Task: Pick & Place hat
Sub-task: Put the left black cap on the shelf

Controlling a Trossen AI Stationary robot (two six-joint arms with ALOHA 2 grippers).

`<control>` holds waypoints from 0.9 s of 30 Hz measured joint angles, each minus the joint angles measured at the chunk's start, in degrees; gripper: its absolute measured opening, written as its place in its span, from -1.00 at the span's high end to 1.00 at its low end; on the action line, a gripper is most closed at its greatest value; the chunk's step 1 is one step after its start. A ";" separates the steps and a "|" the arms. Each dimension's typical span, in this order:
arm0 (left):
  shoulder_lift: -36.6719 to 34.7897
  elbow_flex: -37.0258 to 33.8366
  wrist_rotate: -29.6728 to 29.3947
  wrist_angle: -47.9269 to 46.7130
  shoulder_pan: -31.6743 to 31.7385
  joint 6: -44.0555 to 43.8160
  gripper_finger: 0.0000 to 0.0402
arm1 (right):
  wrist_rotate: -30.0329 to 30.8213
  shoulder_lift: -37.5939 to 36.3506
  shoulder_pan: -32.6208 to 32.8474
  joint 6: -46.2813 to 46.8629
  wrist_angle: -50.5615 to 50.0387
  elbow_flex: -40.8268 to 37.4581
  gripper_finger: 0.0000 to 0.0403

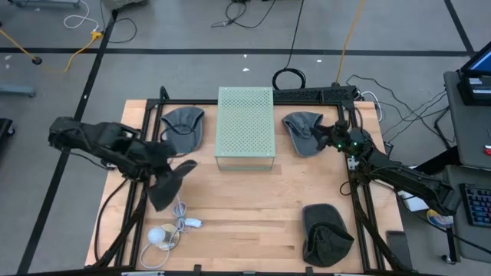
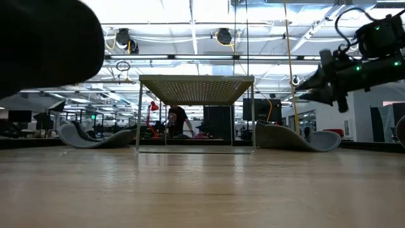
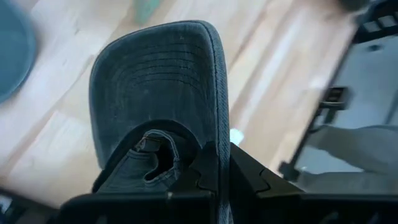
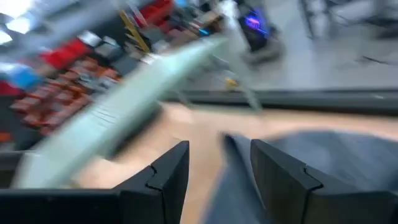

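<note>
Denim-grey hat (image 1: 170, 184) hangs clamped in the left pincer (image 1: 157, 170), lifted off the worktop (image 1: 253, 207) in front of and to the left of the perforated green stand (image 1: 245, 126). In the left wrist view the brim (image 3: 155, 81) juts past the fingers (image 3: 249, 174). Right of the stand, the right pincer (image 1: 326, 136) hovers with jaws apart over another hat (image 1: 303, 130). 2 more hats lie on the worktop: 1 left of the stand (image 1: 182, 125), 1 at the front right (image 1: 326, 234).

Open wood up front, clutter along the back

The perforated stand (image 1: 245, 126) blocks mid-table, a hat (image 1: 182, 125) on one side, a hat (image 1: 304, 130) on the other; bare table (image 1: 253, 211) lies wide open between the cable bundle (image 1: 175, 226) and the front hat (image 1: 326, 234).
</note>
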 joint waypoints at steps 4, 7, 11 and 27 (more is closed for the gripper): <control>-3.84 0.00 -0.28 4.36 0.00 3.53 0.95 | -2.82 0.00 0.00 3.75 9.39 0.00 0.17; -5.71 0.00 -0.74 7.95 0.00 7.77 0.95 | -2.90 0.00 0.01 6.82 16.31 0.00 0.17; -7.47 0.00 -2.89 13.08 0.00 13.54 0.95 | -2.92 -0.02 0.01 8.12 24.09 0.00 0.17; -9.76 -0.02 -3.07 43.15 0.00 30.01 0.95 | -2.94 -0.01 0.01 16.01 33.89 -0.01 0.17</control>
